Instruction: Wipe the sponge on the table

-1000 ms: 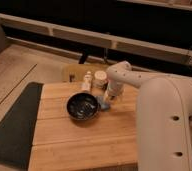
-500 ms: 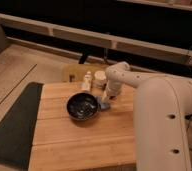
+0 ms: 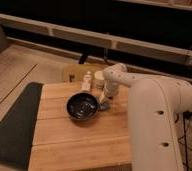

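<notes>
Gripper [image 3: 106,98] sits over the sponge [image 3: 104,106] beside the bowl [image 3: 82,107] on the counter [image 3: 79,142]; its grasp cannot be told. Advised: keep pressure flat and stroke clear of the bowl.

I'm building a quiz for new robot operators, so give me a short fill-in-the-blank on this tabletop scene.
1. The claw is down at the small pale blue-grey ____ on the table.
2. Right beside that pad stands a round dark ____.
3. The table's wide planks are made of light honey-coloured ____.

Missing words: sponge; bowl; wood.
</notes>
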